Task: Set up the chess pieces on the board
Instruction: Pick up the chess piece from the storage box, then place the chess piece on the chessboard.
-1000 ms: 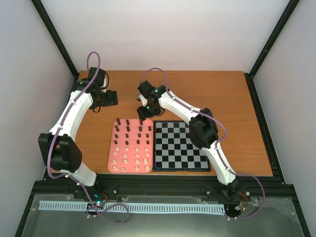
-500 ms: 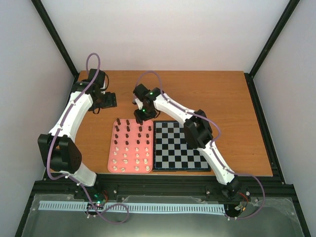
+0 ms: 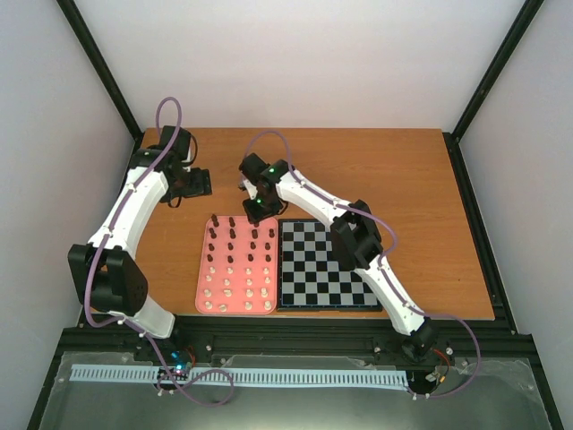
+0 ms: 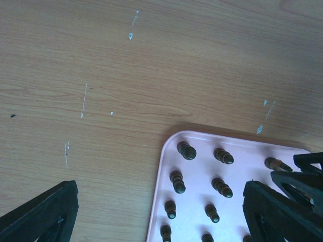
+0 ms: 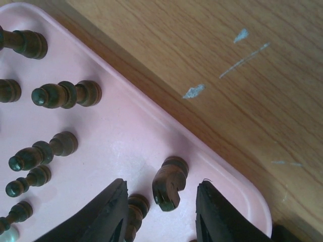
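The board [image 3: 313,269], black and pale grey checks, lies at the near middle with no pieces on it. The chess pieces [image 3: 237,260] stand in rows on the pink tray [image 3: 204,269] to its left, dark ones far, cream ones near. My right gripper [image 5: 161,189] hangs over the tray's far right corner. Its fingers [image 5: 108,212] stand on either side of a dark knight [image 5: 169,184], with a gap on each side. My left gripper [image 4: 160,191] is wide open and holds nothing, above the tray's far left corner [image 4: 171,138].
Another dark piece [image 5: 133,209] stands right against the right gripper's left finger. Bare wooden table [image 3: 385,170] stretches beyond the tray and board. Black frame posts and white walls bound the table on three sides.
The right gripper has shifted left over the tray's far right corner, and its jaws have narrowed round the knight. The left gripper has barely moved and stays wide open.
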Robot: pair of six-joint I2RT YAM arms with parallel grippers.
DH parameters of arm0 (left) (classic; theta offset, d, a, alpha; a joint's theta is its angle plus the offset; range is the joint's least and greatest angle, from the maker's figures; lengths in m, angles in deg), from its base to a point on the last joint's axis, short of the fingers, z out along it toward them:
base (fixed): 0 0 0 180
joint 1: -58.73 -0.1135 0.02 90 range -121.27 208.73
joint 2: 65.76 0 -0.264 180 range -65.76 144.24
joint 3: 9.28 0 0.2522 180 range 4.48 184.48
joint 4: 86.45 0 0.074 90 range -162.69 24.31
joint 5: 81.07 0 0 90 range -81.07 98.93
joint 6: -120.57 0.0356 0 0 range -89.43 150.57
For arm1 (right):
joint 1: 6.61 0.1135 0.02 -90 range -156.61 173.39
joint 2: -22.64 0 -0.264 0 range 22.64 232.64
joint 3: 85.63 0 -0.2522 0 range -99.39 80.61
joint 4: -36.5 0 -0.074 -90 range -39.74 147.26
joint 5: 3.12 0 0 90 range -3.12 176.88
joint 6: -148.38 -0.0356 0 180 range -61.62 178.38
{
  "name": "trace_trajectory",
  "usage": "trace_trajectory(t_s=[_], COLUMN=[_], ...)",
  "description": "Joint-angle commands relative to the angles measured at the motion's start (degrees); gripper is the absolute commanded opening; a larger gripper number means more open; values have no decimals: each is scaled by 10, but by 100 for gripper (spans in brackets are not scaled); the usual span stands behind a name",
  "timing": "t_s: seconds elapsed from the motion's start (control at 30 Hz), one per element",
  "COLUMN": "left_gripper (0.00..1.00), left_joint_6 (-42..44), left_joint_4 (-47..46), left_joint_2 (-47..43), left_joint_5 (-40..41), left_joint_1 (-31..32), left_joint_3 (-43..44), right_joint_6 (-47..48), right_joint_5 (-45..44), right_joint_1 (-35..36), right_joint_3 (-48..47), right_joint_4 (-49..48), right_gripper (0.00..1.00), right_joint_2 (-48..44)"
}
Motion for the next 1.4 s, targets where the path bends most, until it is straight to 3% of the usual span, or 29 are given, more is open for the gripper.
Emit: trace_trajectory(t_s=[0.0, 0.33, 0.6, 0.8, 0.97, 1.37], left_gripper=[100, 100, 100, 100, 100, 100], left_joint_6=[0, 1, 0, 3, 3, 3], left_joint_4=[1, 0, -1, 1, 1, -5], left_joint_2=[-24, -26, -23, -23, -25, -23], left_joint_5=[0, -2, -7, -5, -2, -6], left_joint_1=[1, 1, 1, 1, 1, 1], left_joint_3=[0, -4, -1, 1, -2, -7], right_joint_6=[1, 2, 6, 3, -7, 4], right_joint_5=[-5, -7, -24, -45, -60, -166], right_joint_1=[7, 8, 8, -3, -46, -176], right_joint_3=[-35, -44, -43, -25, 70, 449], right_joint_4=[13, 21, 26, 27, 18, -31], right_gripper=[35, 29, 3, 3, 3, 3], right_joint_2=[26, 33, 19, -60, -161, -372])
